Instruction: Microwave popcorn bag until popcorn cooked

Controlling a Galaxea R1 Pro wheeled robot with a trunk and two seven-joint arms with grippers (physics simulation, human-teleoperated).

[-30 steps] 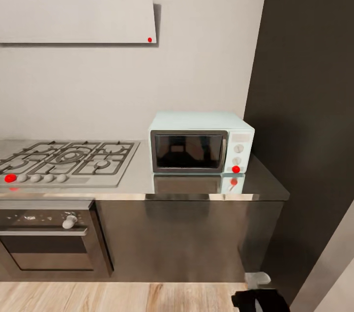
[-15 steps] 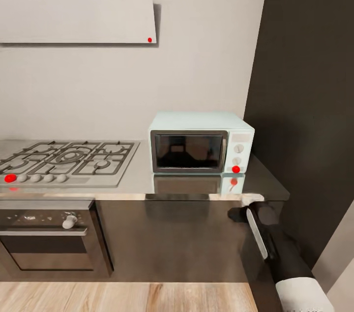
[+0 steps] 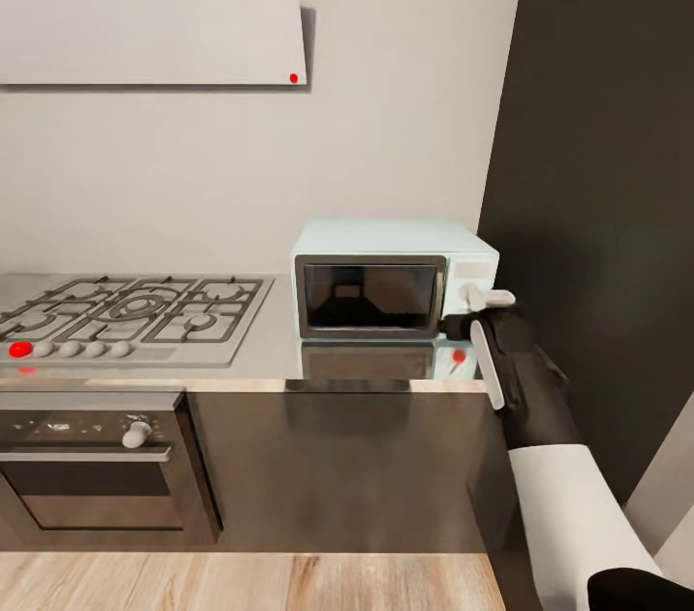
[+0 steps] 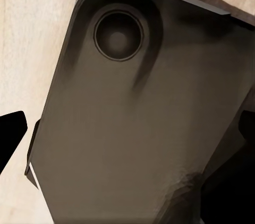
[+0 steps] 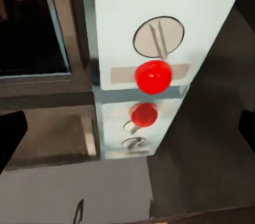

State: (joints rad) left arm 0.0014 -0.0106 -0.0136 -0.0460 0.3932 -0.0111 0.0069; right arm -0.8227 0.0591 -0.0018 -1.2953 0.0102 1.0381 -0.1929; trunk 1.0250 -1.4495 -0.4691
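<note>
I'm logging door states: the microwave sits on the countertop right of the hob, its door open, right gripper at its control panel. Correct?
Not quite: the head view shows the microwave door closed. It does sit on the countertop right of the hob, right gripper at its panel.

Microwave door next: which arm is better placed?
Right, probably. Its gripper is raised at the microwave control panel, beside the shut door. The left wrist view faces floor.

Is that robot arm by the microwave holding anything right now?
No. The right gripper is raised in front of the microwave control panel, fingers spread, with nothing between them; the red button sits ahead.
</note>
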